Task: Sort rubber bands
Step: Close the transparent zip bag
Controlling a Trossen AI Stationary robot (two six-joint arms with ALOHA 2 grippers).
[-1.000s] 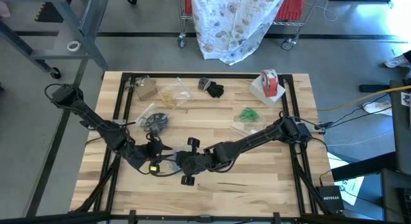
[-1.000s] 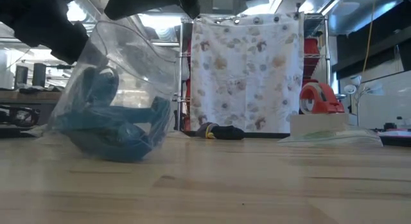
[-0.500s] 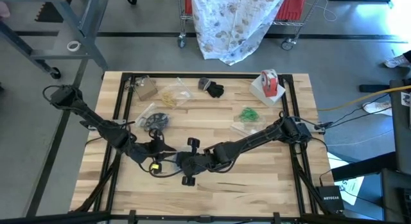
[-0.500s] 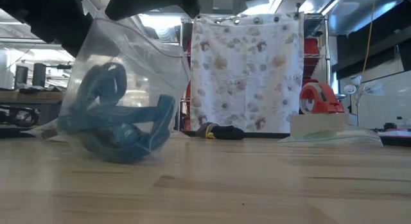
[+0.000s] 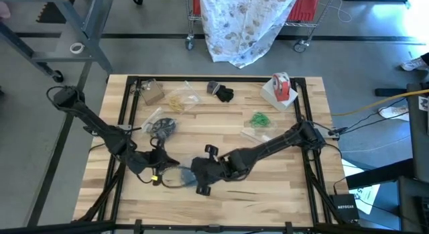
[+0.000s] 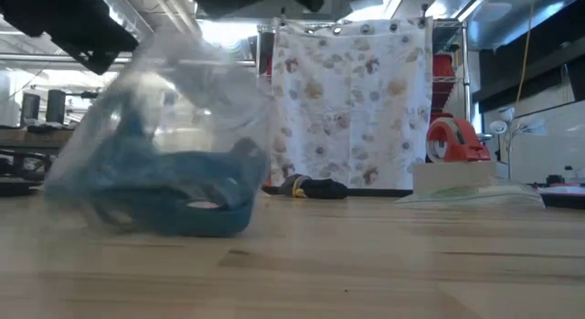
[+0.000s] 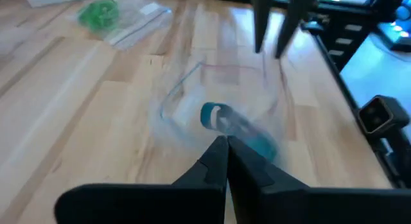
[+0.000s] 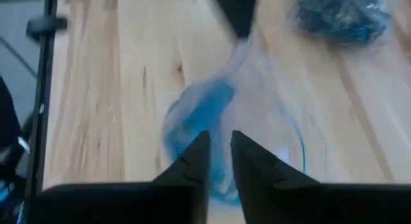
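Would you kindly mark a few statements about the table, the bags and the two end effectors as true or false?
1. The left end effector is shut. True.
2. The clear bag near the table's front holds green rubber bands. False: it holds teal-blue rubber bands.
3. The red-and-white tape roll stands at the far right of the table. True.
4. The right end effector has its fingers pressed together. False: a narrow gap shows between them.
5. The green rubber bands lie at the table's left edge. False: they lie on the right half, near the right arm.
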